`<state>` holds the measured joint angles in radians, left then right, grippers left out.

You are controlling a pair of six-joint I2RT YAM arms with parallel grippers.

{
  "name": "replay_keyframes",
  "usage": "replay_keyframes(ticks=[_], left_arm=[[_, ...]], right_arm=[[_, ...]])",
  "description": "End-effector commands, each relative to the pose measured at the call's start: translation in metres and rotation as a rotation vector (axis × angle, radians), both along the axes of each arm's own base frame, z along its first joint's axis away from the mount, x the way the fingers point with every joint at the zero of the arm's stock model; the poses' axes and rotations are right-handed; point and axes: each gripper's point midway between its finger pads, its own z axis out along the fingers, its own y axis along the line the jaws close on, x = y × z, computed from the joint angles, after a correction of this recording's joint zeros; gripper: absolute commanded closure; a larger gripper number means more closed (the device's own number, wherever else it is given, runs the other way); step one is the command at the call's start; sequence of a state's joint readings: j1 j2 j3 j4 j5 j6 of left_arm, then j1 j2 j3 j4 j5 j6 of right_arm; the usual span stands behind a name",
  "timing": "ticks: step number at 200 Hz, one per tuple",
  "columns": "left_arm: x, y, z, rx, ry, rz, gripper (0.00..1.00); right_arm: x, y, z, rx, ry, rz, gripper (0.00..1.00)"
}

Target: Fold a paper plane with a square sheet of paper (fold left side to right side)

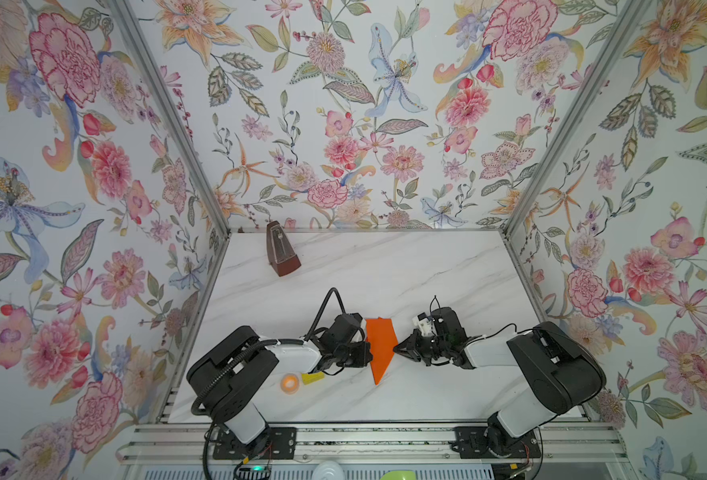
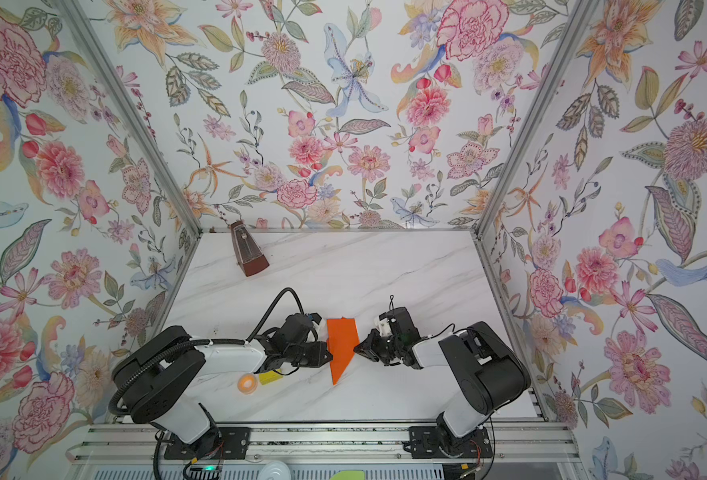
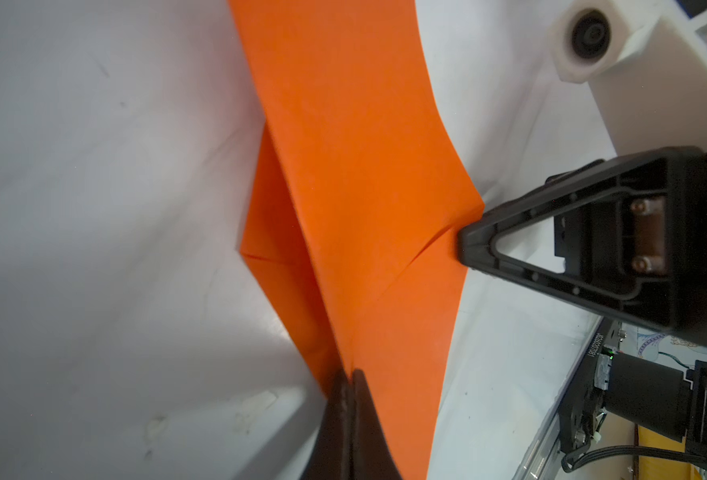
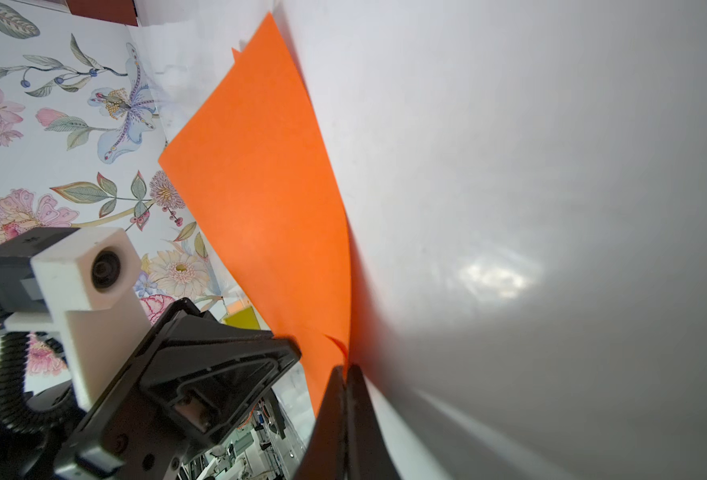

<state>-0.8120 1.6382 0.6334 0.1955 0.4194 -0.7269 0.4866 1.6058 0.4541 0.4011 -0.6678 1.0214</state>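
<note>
Two pinches, one paper (image 1: 380, 345), middle of table (image 1: 426, 270) | near: its pointed tip | then left gripper (image 3: 349, 376) closed tight on its left edge | right gripper (image 4: 345, 370) closed tight on its right corner | far: blunt end | judged light, floppy, tear-prone: hold edges, pull gently.

White marble-patterned table (image 1: 426, 270) with brown metronome (image 1: 282, 251), orange tape ring (image 1: 290, 382), yellow block (image 1: 312, 377).
</note>
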Motion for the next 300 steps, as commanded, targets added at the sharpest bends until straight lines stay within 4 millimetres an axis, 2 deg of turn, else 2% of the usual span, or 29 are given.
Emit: replay_keyframes(ticks=[1, 11, 28, 46, 75, 119, 160, 164, 211, 261, 300], left_arm=[[-0.009, 0.005, -0.013, 0.020, 0.036, -0.031, 1.00], [-0.009, 0.004, -0.012, 0.018, 0.037, -0.033, 1.00], [-0.008, 0.004, -0.012, 0.017, 0.036, -0.033, 1.00], [-0.009, 0.004, -0.012, 0.017, 0.039, -0.035, 1.00], [-0.010, 0.005, -0.013, 0.018, 0.040, -0.036, 1.00], [-0.011, 0.004, -0.012, 0.014, 0.041, -0.040, 1.00], [-0.009, -0.005, -0.008, -0.021, 0.041, -0.061, 1.00], [-0.009, -0.006, -0.007, -0.026, 0.041, -0.063, 1.00], [-0.011, -0.014, -0.009, -0.047, 0.057, -0.090, 1.00], [-0.015, -0.013, -0.013, -0.045, 0.068, -0.097, 1.00], [-0.018, -0.010, -0.015, -0.039, 0.074, -0.100, 1.00]], right_arm=[[0.002, -0.002, 0.007, -0.026, -0.033, -0.001, 1.00], [0.001, -0.003, 0.008, -0.045, -0.035, 0.003, 0.99], [0.001, -0.004, 0.008, -0.065, -0.030, 0.007, 0.81], [0.003, -0.005, 0.006, -0.072, -0.030, 0.001, 0.78], [0.005, -0.002, 0.003, -0.060, -0.022, -0.004, 0.83], [0.006, -0.004, 0.004, -0.074, -0.025, -0.011, 1.00], [0.005, 0.000, 0.022, -0.141, -0.058, 0.007, 1.00], [-0.001, 0.007, 0.023, -0.150, -0.058, 0.032, 1.00], [-0.002, 0.029, 0.038, -0.198, -0.091, 0.069, 1.00], [0.002, 0.046, 0.027, -0.218, -0.089, 0.089, 1.00], [0.005, 0.051, 0.017, -0.223, -0.081, 0.095, 1.00]])
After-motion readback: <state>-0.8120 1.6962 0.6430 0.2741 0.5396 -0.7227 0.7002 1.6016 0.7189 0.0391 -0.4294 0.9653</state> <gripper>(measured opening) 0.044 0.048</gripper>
